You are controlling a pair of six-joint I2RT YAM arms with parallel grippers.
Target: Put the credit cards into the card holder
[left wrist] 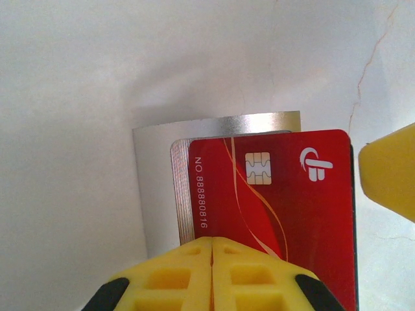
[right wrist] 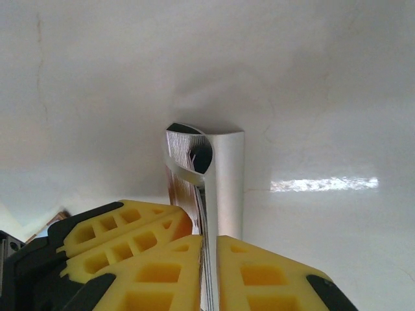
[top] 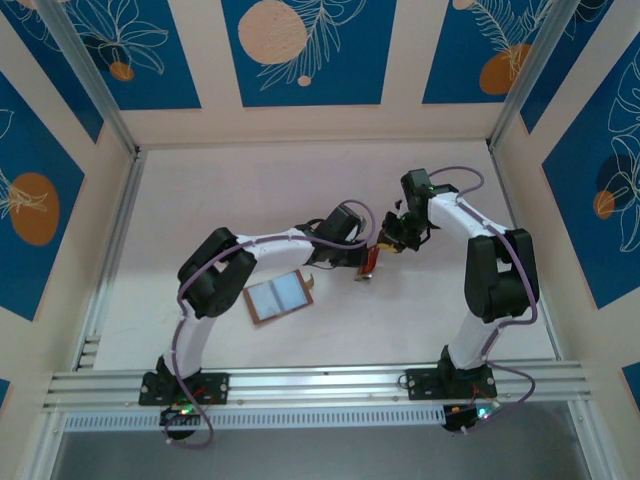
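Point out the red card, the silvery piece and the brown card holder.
red card (left wrist: pixel 292 214), left wrist view, red face below the logo.
silvery piece (right wrist: pixel 228 175), right wrist view, its flat outer side.
card holder (top: pixel 280 297), top external view, its open pale inside.

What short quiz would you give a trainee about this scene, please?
1. True or false: the wallet lies open on the table.
2. The card gripped by the left jaws is: A blue, B red, C green.
3. Fill in: the right jaws clamp the silver ____.
Key: 1 true; 2 B; 3 sleeve.
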